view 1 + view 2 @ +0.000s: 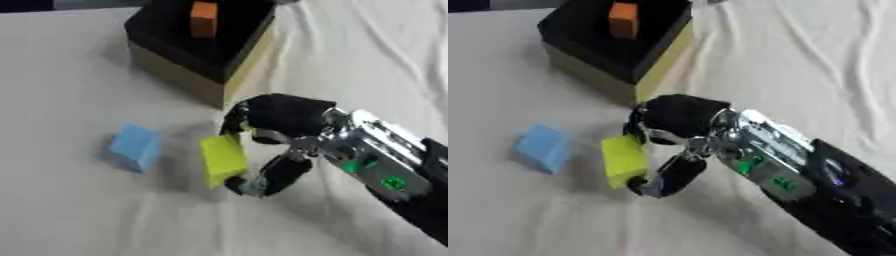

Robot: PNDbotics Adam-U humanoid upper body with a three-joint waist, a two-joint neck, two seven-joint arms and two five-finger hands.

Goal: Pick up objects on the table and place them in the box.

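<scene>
three blocks show on a white cloth [79, 210] that covers the whole table, and little of the room appears beyond it: only a dark strip along the far edge. the cloth lies smooth on the left and is creased into long folds on the right, near the top corner and beside the arm.

the box [199, 47] stands at the far middle, with a black inside and rim and pale yellowish outer walls, set cornerwise so that one corner faces the robot. an orange block [203, 19] stands upright inside it.

the right hand [276, 125] comes in from the lower right, its black palm just before the near corner of the box, its silver wrist with green marks behind. its fingers curl over the top of the yellow block [222, 160] and its thumb curls under from below, so the block is pinched between them. whether the yellow block touches the cloth or is just above it cannot be told; a soft shadow lies to its left.

a light blue block [136, 147] sits on the cloth to the left of the yellow one, near it but apart, untouched.
</scene>
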